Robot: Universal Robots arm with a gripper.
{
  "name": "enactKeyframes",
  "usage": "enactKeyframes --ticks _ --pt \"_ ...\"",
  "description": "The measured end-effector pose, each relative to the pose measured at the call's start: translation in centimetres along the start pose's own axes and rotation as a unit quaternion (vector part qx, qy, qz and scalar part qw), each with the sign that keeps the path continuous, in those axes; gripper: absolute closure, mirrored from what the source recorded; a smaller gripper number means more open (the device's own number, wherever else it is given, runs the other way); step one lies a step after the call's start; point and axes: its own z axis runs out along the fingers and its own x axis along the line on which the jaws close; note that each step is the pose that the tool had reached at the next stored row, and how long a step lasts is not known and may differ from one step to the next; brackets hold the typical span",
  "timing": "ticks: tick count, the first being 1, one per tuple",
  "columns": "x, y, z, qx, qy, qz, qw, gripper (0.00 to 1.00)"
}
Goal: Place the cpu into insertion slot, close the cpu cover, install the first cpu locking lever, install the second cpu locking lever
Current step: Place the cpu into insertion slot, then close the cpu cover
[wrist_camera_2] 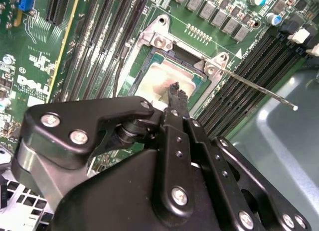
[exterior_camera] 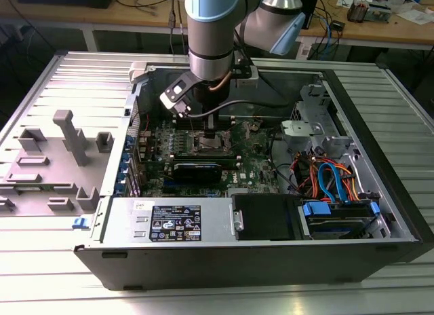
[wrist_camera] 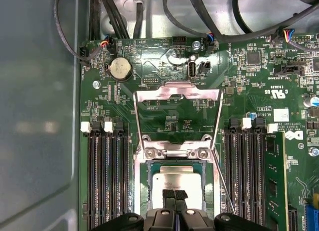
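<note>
The cpu point(wrist_camera: 173, 182) lies flat in the insertion slot point(wrist_camera: 142, 191) on the green board, its silver top point(wrist_camera_2: 167, 74) facing up. My gripper point(wrist_camera: 174, 195) hangs just over it with the two black fingertips point(wrist_camera_2: 174, 90) pressed together and nothing between them. The cpu cover point(wrist_camera: 177, 94) is swung open and stands back from the slot on its hinge. One thin locking lever point(wrist_camera_2: 259, 89) sticks out free to the side of the slot, also visible as lever point(wrist_camera: 222, 183). In the exterior view the gripper point(exterior_camera: 210, 128) is down inside the computer case above the slot point(exterior_camera: 210, 144).
Long black memory slots point(wrist_camera: 104, 181) point(wrist_camera: 244, 176) flank the socket on both sides. A coin battery point(wrist_camera: 118, 68) and black cables point(wrist_camera: 199, 22) lie beyond the cover. Orange and blue cables point(exterior_camera: 332, 179) and a power supply point(exterior_camera: 169, 223) fill the case's near side.
</note>
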Motion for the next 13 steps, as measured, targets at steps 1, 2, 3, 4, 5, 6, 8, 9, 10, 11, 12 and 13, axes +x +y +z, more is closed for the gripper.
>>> enactKeyframes --ticks 1,2,3,4,5,6,8,9,10,11,12,13 --pt "0.00 0.00 0.00 0.0000 0.0001 -0.001 1.00000 0.89" --pt "0.00 0.00 0.00 0.0001 0.0000 -0.001 1.00000 0.89" --pt "-0.01 0.01 -0.01 0.0001 0.0000 -0.002 1.00000 0.89" --pt "-0.01 0.01 -0.01 0.0001 0.0000 -0.002 1.00000 0.89" --pt "-0.01 0.01 -0.01 0.0001 0.0000 -0.002 1.00000 0.89" --pt "-0.01 0.01 0.00 0.0001 0.0001 -0.002 1.00000 0.89" --pt "-0.01 0.01 -0.01 0.0001 0.0000 -0.002 1.00000 0.89" --pt "-0.01 0.01 -0.01 0.0001 0.0000 -0.002 1.00000 0.89" --pt "-0.01 0.01 0.00 0.0001 0.0001 -0.002 1.00000 0.89" --pt "-0.01 0.01 -0.01 0.0001 0.0001 -0.002 1.00000 0.89" --pt "-0.01 0.01 -0.03 0.0001 0.0001 -0.002 1.00000 0.89" --pt "0.00 0.02 -0.13 0.0002 0.0000 -0.002 1.00000 0.89"
